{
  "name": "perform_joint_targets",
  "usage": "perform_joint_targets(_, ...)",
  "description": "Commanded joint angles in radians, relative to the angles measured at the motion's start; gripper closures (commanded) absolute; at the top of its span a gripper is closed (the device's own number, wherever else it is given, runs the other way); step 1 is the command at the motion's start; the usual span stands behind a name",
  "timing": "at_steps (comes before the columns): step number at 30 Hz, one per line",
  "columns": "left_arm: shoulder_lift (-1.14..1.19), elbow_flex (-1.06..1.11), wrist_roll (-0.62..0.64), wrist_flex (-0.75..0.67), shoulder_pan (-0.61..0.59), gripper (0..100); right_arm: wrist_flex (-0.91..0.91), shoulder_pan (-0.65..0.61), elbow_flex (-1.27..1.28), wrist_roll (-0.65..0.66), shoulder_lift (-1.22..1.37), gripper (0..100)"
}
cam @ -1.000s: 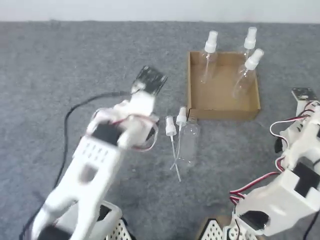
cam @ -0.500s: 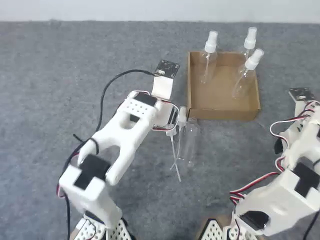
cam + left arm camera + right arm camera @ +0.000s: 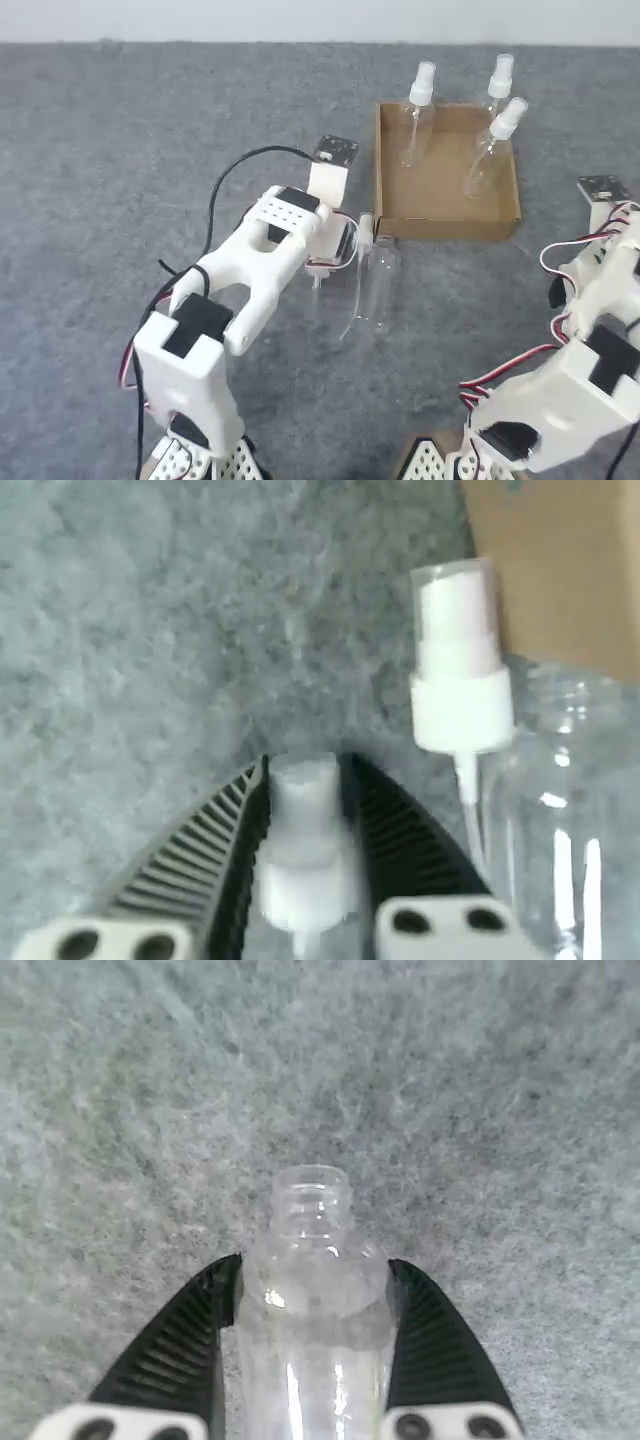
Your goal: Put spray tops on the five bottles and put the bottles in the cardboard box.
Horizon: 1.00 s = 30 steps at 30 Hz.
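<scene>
Carpet [image 3: 90,160] under cardboard box [image 3: 447,226], wall [image 3: 300,20] pale

The bottle [image 3: 312,1290] in the right claw [image 3: 315,1265] is cut off by the picture's edge below its shoulders. So is the tube of the spray top [image 3: 303,825] in the left claw [image 3: 303,765].

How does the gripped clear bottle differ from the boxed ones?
The gripped clear plastic bottle has a bare open neck; the boxed clear bottles wear white spray tops. The gripped bottle is clamped in the right gripper; the boxed bottles sit in the brown cardboard box. All are clear.
</scene>
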Motion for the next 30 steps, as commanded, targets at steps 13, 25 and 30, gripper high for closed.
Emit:
perform_joint_targets(13,-0.413,0.128,-0.043,0.071,-0.009,99,0.013,0.007,-0.006,0.018,-0.021,96.6)
perform_joint_targets(25,-0.911,0.510,-0.123,-0.046,-0.224,99,0.031,-0.008,-0.044,0.017,-0.024,77.7)
perform_joint_targets(30,-0.973,0.662,-0.118,-0.176,-0.233,99,0.173,-0.045,-0.158,0.017,-0.024,76.4)
